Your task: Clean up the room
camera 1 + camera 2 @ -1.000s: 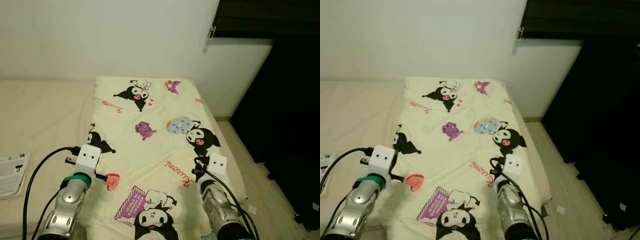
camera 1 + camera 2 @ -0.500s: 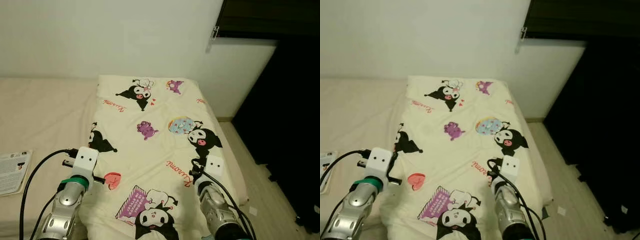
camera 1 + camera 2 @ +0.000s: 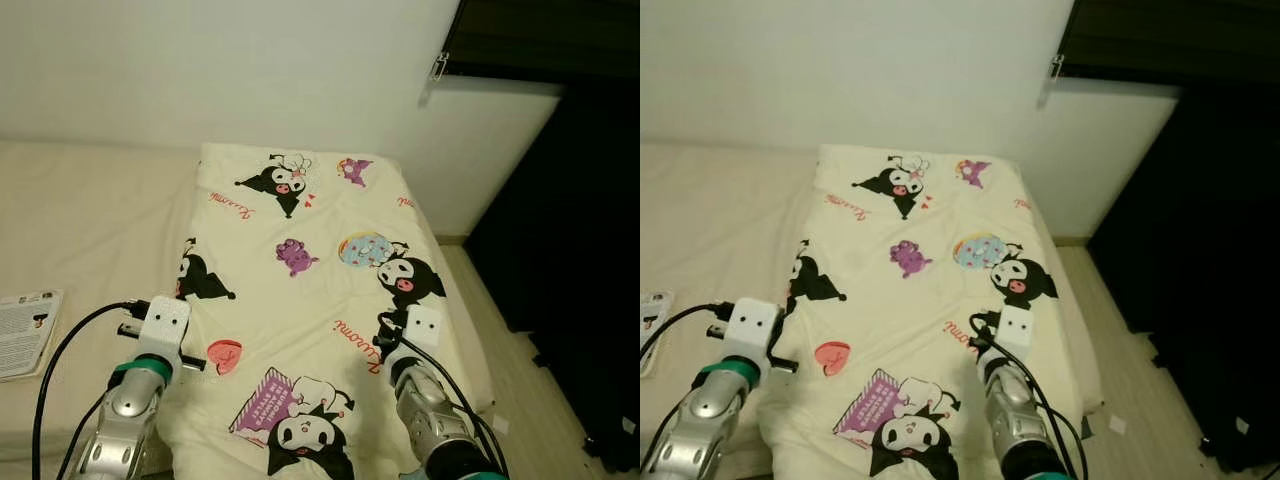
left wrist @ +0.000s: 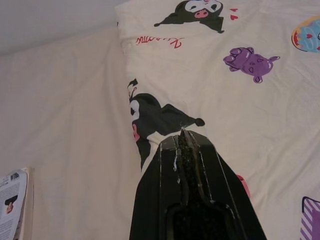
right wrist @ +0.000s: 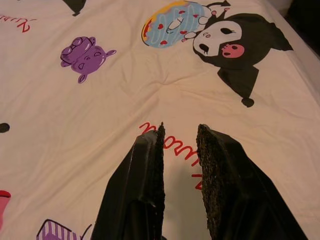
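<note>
A cream blanket [image 3: 300, 230] printed with black cartoon figures, a purple bear and a donut lies spread flat over the right part of the bed. My left gripper [image 4: 181, 137] hovers over the blanket's left edge, near a black figure [image 4: 155, 117], with its fingers pressed shut and nothing seen between them. My right gripper [image 5: 180, 132] hangs above the red lettering [image 5: 172, 145] on the blanket's near right part, its fingers a narrow gap apart and empty. Both wrists, left [image 3: 165, 325] and right [image 3: 422, 325], show low in the left eye view.
The bare beige mattress [image 3: 80, 230] stretches to the left of the blanket. A printed booklet [image 3: 25, 330] lies at its near left edge. A white wall [image 3: 250, 70] backs the bed. Wooden floor [image 3: 505, 340] and a dark curtain [image 3: 580, 250] lie to the right.
The camera has shifted a little, so the bed sits slightly higher and to the right. Both wrists have drawn back a little toward me. The blanket lies as before.
</note>
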